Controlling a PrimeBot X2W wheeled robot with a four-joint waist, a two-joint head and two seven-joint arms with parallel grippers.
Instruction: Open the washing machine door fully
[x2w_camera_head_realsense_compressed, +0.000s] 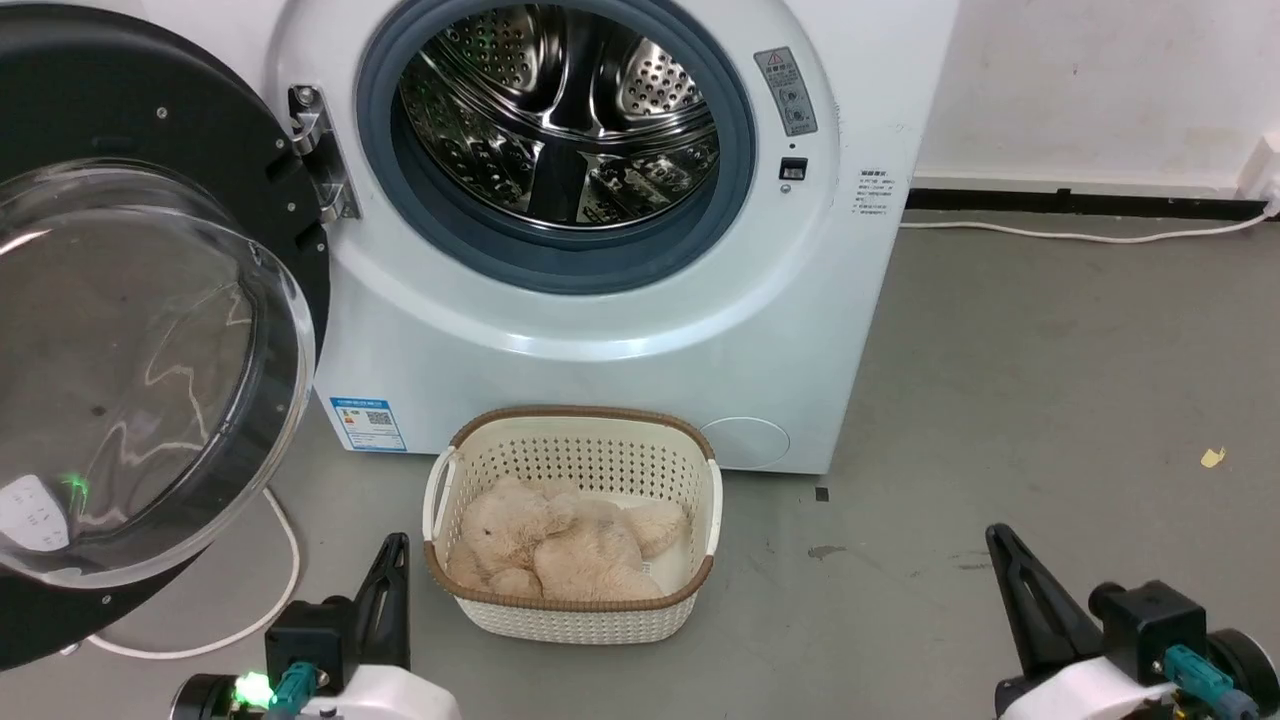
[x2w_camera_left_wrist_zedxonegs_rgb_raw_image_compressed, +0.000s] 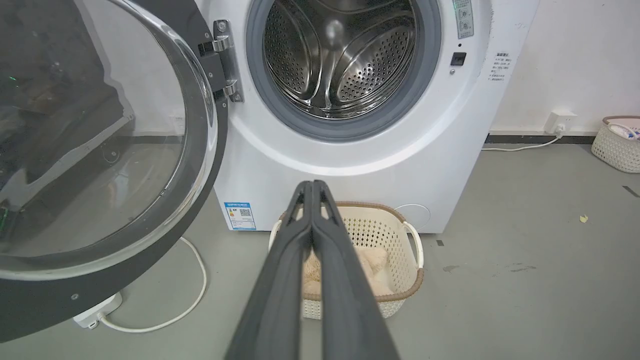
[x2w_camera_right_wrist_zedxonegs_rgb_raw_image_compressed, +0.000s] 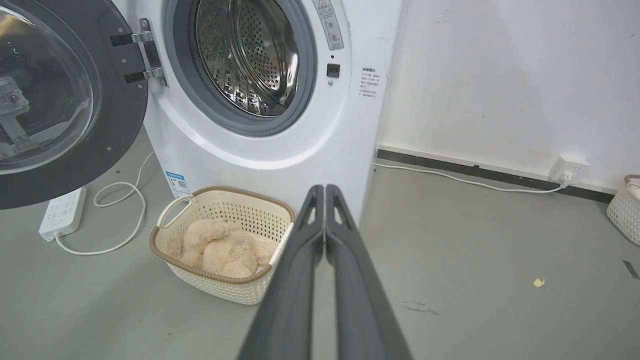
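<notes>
Nearest, at 7 and 5 o'clock of the head view, left gripper (x2w_camera_left_wrist_zedxonegs_rgb_raw_image_compressed: 312, 186) and right gripper (x2w_camera_right_wrist_zedxonegs_rgb_raw_image_compressed: 325, 189), fingers pressed together, empty, touching nothing. Beyond, at 6 o'clock, cream basket (x2w_camera_head_realsense_compressed: 570, 425) with plush toy (x2w_camera_head_realsense_compressed: 560, 545), just before the washing machine (x2w_camera_head_realsense_compressed: 600, 330). At 9 o'clock, washing machine door (x2w_camera_head_realsense_compressed: 150, 90) swung wide on its hinge (x2w_camera_head_realsense_compressed: 322, 150), drum bare at 12. Looks near full travel. Risks from any further push: strain on the hinge at its stop, a slip off the glossy glass, a snag on the white cable (x2w_camera_head_realsense_compressed: 285, 560) below.
</notes>
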